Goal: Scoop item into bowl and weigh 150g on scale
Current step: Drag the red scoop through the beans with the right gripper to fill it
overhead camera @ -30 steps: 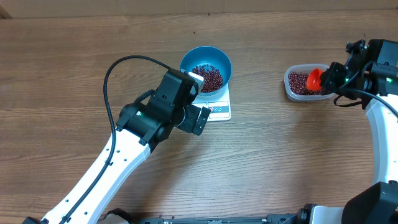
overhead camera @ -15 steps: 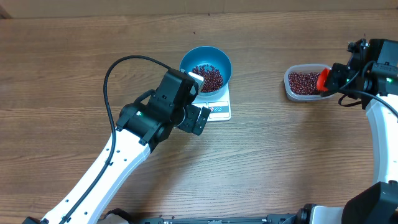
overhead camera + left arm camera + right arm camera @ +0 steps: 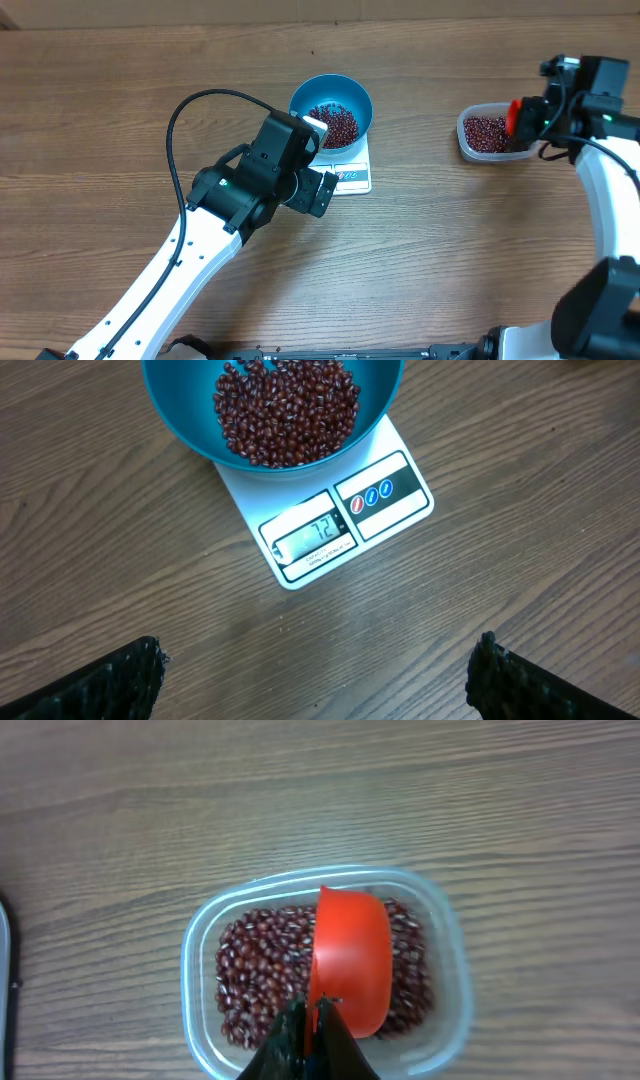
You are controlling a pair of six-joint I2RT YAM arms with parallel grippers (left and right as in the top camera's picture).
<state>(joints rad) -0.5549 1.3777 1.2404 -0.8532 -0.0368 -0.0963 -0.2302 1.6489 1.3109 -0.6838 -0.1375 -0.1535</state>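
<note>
On the brown wood-grain table (image 3: 450,250), the white left arm reaches in from the lower left. The left gripper (image 3: 318,650) hangs above bare table just in front of the scale, its jaws spread wide with nothing between them; only the two dark fingertips (image 3: 125,680) show at the bottom corners of the left wrist view.

Just beyond it sits the flat white rectangular kitchen scale (image 3: 352,178), its grey display and label panel facing the left gripper; the display reads 72. The round deep blue bowl (image 3: 350,88) stands on the scale, overhanging its far edge. A heap of small dark red-maroon beans (image 3: 335,122) covers the bowl's bottom, well below the rim.

Well apart to the right lies a clear rounded-rectangular plastic tub (image 3: 465,135) with more of the same beans inside. A red plastic scoop (image 3: 350,960) hangs steeply tipped over the tub's right half. Whether it touches the beans cannot be told. The right gripper (image 3: 310,1020) is clamped tight on the scoop's rear end, at the tub's right side.
</note>
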